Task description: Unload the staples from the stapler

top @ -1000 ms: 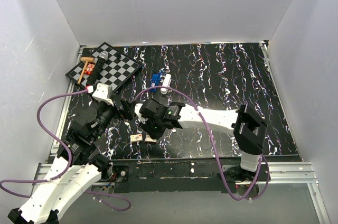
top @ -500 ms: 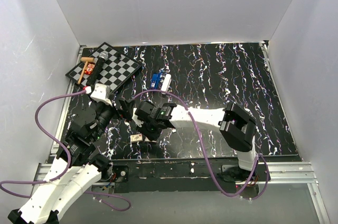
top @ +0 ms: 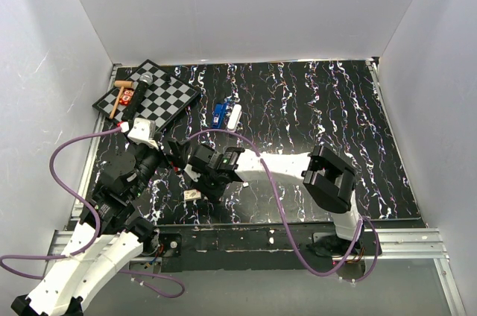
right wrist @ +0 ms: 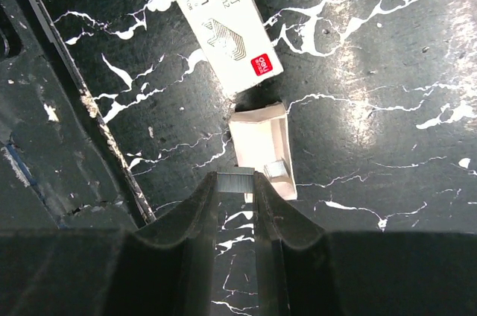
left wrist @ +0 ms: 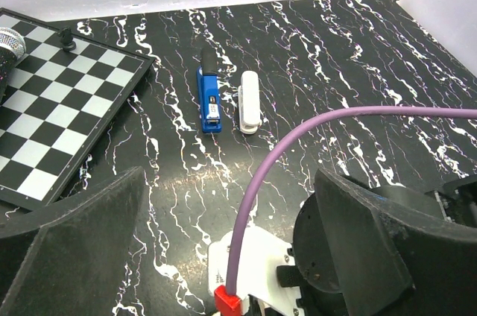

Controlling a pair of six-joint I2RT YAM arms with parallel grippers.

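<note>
Right arm's elbow has swung left since a second ago, and its wrist now sits over the staple tray.

The blue stapler [left wrist: 211,103] lies near the chessboard [left wrist: 45,130], with a separate white object [left wrist: 250,101] beside it, well apart from both grippers. The right gripper [right wrist: 236,185] is pinched onto a short staple strip [right wrist: 236,177] just above the open tray [right wrist: 277,141], with the box sleeve [right wrist: 227,33] beside it. The left gripper [left wrist: 229,174] is spread wide and empty. Risk: the pinch is at the fingertips only, so the strip may twist free and scatter, or the fingers may shove the light tray.
</note>
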